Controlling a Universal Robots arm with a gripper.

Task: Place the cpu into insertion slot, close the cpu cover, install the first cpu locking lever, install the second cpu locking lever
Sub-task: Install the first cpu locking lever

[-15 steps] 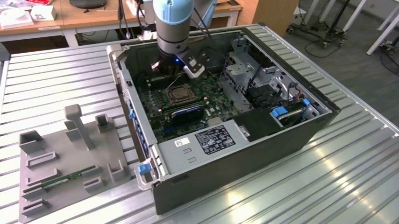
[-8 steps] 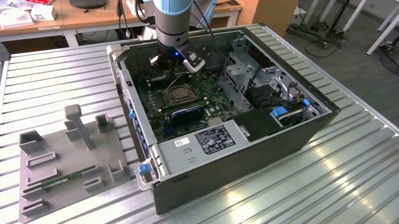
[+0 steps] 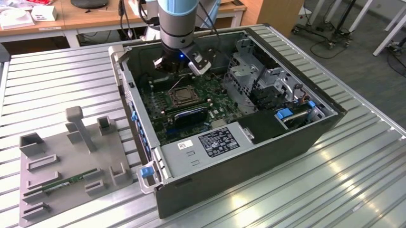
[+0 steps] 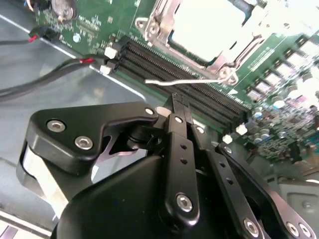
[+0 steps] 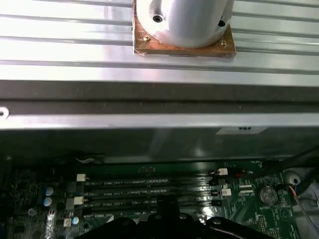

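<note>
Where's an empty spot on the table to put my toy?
Bare slatted table lies on the exterior view's right of the computer case, and between the grey fixture and the wooden desks. Inside the case it is crowded, with the gripper near the insertion slot.

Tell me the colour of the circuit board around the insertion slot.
Green. The circuit board shows it best in the second wrist view.

Power-supply label (image 3: 217, 140) and board silk-screen (image 5: 149, 183): print too small, unreadable.
</note>
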